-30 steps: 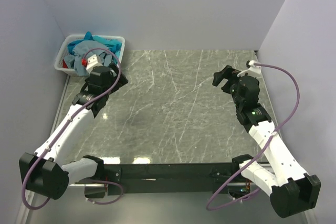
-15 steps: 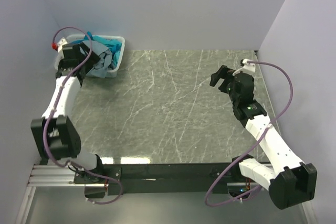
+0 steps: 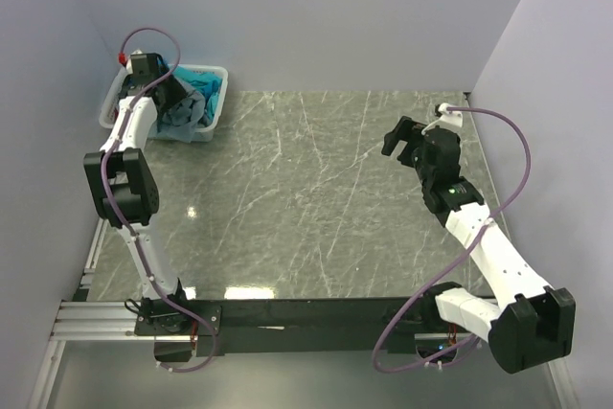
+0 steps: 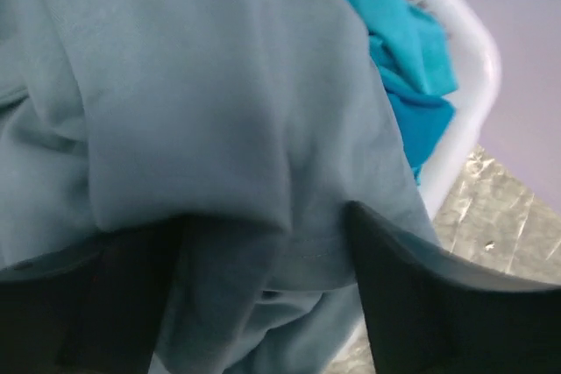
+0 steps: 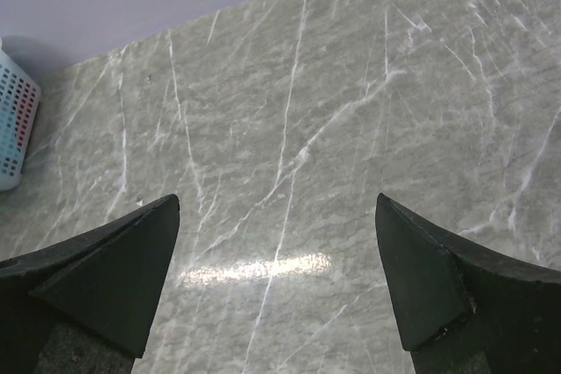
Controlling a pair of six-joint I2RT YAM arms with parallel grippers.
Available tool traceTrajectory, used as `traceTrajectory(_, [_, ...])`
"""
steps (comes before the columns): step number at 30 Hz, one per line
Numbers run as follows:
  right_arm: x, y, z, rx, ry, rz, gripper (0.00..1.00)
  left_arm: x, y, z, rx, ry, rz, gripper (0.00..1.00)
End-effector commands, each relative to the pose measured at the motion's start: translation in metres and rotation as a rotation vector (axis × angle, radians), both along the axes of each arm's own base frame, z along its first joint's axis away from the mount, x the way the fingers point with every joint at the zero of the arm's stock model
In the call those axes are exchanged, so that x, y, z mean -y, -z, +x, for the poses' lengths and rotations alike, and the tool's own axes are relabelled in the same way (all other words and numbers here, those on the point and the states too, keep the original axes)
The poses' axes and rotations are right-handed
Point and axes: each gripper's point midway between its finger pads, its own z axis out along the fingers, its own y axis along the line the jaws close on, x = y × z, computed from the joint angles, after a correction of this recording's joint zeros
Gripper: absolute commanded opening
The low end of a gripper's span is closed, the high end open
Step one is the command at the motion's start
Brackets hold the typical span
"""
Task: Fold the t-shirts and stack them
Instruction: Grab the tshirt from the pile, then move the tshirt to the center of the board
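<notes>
Grey-blue t-shirt [image 4: 193,102] lies bunched in the white basket [image 4: 465,85] beside a turquoise t-shirt [image 4: 412,50], with the left gripper [image 4: 263,216] spread wide around a fold. Right gripper [image 5: 276,203] hangs released above the table [image 5: 289,111].

White basket [image 3: 216,112] on marble table [image 3: 316,198]

Left arm [image 3: 127,133] at basket [image 3: 215,70] of t-shirts [image 3: 201,83]; right arm [image 3: 477,227] over table [image 3: 306,198]
</notes>
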Motion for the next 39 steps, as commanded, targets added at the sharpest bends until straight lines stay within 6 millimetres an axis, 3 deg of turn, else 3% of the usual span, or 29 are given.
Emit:
traceTrajectory(1, [0.002,-0.025,0.007,0.053,0.011,-0.009,0.98,0.000,-0.008,0.000,-0.001,0.041,0.020,0.63])
traceTrajectory(3, [0.004,-0.025,0.007,0.051,0.021,-0.013,0.98,0.007,-0.018,0.001,0.038,0.075,0.007,0.39])
traceTrajectory(4, [0.006,-0.024,0.006,0.044,0.029,-0.015,0.98,0.007,-0.024,0.001,0.053,0.076,0.003,0.02])
traceTrajectory(7, [0.007,-0.025,0.005,0.046,0.039,-0.015,0.98,0.011,-0.068,-0.005,0.165,0.092,0.015,0.00])
traceTrajectory(8, [0.007,-0.027,0.004,0.053,0.036,-0.012,0.98,0.014,-0.102,-0.013,0.239,0.102,0.028,0.00])
traceTrajectory(9, [0.007,-0.027,0.003,0.057,0.032,-0.009,0.98,0.018,-0.113,-0.018,0.271,0.117,0.027,0.01])
traceTrajectory(10, [0.006,-0.027,0.003,0.060,0.027,-0.008,0.98,0.022,-0.136,-0.021,0.337,0.138,0.029,0.01])
traceTrajectory(11, [0.006,-0.029,0.001,0.067,0.026,-0.005,0.98,0.028,-0.174,-0.036,0.420,0.159,0.036,0.01])
traceTrajectory(12, [0.006,-0.031,0.001,0.073,0.023,-0.003,0.98,0.034,-0.190,-0.043,0.463,0.184,0.033,0.01])
traceTrajectory(13, [0.005,-0.030,0.000,0.074,0.019,0.002,0.97,0.048,-0.209,-0.052,0.515,0.251,0.012,0.01])
traceTrajectory(14, [0.004,-0.031,-0.001,0.082,0.019,0.007,0.97,0.056,-0.248,-0.070,0.616,0.286,0.023,0.01])
traceTrajectory(16, [0.004,-0.034,-0.003,0.099,0.012,0.016,0.97,0.079,-0.279,-0.091,0.698,0.380,-0.010,0.01])
traceTrajectory(17, [0.003,-0.035,-0.003,0.102,0.010,0.021,0.97,0.091,-0.310,-0.111,0.782,0.429,0.000,0.01])
traceTrajectory(21, [0.000,-0.040,-0.008,0.126,-0.005,0.043,0.97,0.148,-0.363,-0.164,0.933,0.627,-0.001,0.01])
traceTrajectory(22, [0.001,-0.039,-0.009,0.129,-0.003,0.045,0.97,0.181,-0.370,-0.179,0.958,0.710,0.013,0.03])
traceTrajectory(23, [0.000,-0.044,-0.012,0.146,-0.007,0.055,0.97,0.196,-0.378,-0.192,0.982,0.745,0.031,0.04])
traceTrajectory(24, [0.001,-0.044,-0.014,0.149,-0.006,0.059,0.97,0.212,-0.383,-0.202,0.997,0.792,0.057,0.05])
traceTrajectory(25, [0.001,-0.041,-0.016,0.146,-0.007,0.060,0.97,0.242,-0.386,-0.218,1.015,0.870,0.025,0.04])
traceTrajectory(28, [0.004,-0.049,-0.023,0.181,0.003,0.075,0.97,0.282,-0.396,-0.250,1.070,1.014,-0.037,0.02])
traceTrajectory(31, [0.010,-0.055,-0.028,0.214,0.029,0.082,0.97,0.308,-0.399,-0.264,1.094,1.091,-0.085,0.02])
traceTrajectory(34, [0.016,-0.055,-0.032,0.214,0.058,0.078,0.97,0.323,-0.384,-0.254,1.055,1.086,-0.106,0.04])
traceTrajectory(35, [0.017,-0.056,-0.032,0.216,0.065,0.077,0.97,0.327,-0.372,-0.242,1.019,1.071,-0.113,0.06])
traceTrajectory(36, [0.020,-0.050,-0.033,0.192,0.076,0.068,0.97,0.329,-0.355,-0.229,0.971,1.046,-0.117,0.07])
traceTrajectory(37, [0.023,-0.050,-0.033,0.184,0.093,0.062,0.97,0.323,-0.340,-0.209,0.923,0.961,-0.100,0.16])
traceTrajectory(39, [0.026,-0.048,-0.032,0.169,0.111,0.055,0.97,0.313,-0.281,-0.170,0.759,0.807,-0.075,0.30])
